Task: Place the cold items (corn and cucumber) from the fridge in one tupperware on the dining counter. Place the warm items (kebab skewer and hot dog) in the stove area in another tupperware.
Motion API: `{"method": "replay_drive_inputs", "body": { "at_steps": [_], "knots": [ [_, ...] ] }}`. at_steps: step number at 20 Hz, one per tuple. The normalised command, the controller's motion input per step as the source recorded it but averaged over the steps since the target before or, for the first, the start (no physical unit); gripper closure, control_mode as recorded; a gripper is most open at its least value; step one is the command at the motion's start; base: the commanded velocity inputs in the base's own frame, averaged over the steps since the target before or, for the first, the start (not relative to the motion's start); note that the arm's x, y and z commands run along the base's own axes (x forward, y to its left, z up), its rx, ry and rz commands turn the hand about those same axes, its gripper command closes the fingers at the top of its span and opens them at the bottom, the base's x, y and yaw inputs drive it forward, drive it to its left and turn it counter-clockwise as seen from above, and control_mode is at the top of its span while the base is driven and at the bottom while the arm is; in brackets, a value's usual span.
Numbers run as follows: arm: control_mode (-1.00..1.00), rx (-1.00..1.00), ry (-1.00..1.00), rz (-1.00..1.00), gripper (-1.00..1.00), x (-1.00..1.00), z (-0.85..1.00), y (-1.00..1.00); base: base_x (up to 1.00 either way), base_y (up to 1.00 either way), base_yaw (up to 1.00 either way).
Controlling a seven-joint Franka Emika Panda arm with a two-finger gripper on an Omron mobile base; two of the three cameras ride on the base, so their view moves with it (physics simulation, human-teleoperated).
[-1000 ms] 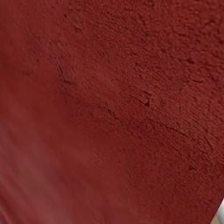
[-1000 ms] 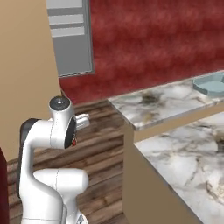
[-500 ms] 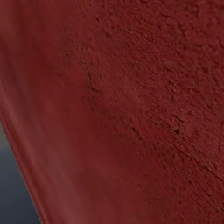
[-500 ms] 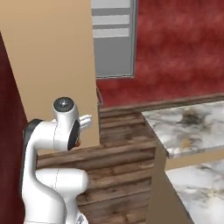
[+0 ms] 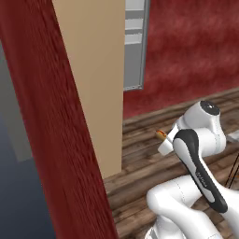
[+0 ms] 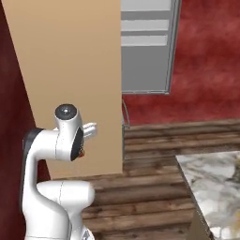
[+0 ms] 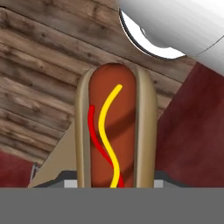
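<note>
A hot dog, a brown sausage in a tan bun with red and yellow sauce lines, runs straight up the hand view. My gripper is shut on its lower end, one finger on each side of the bun. In the left base view the arm is folded in close to the base, and the tip of the hot dog pokes out beside the white hand. In the right base view a small red bit of the hot dog shows at the arm's wrist. Below the hot dog lies wooden floor.
A tall tan cabinet side stands straight ahead, with a grey shelved unit behind it against the red wall. A red wall edge sits close on the left. A marble counter corner lies at the lower right, above the wood floor.
The whole picture has shifted: the base has turned. The counter slid off to the right, and the close red wall cleared the left base view. The arm's pose and grip are unchanged.
</note>
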Motion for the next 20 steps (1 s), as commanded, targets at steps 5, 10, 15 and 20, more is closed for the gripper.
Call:
{"method": "replay_drive_inputs", "body": {
  "at_steps": [5, 10, 15, 20],
  "knots": [
    [1.00, 0.00, 0.00, 0.00, 1.00, 0.00, 0.00, 0.00, 0.77, -0.27, -0.10],
    [1.00, 0.00, 0.00, 0.00, 1.00, 0.00, 0.00, 0.00, 0.39, -0.13, -0.47],
    [1.00, 0.00, 0.00, 0.00, 1.00, 0.00, 0.00, 0.00, 0.67, 0.00, -0.54],
    [1.00, 0.00, 0.00, 0.00, 1.00, 0.00, 0.00, 0.00, 1.00, 0.00, -0.48]
  ]
}}
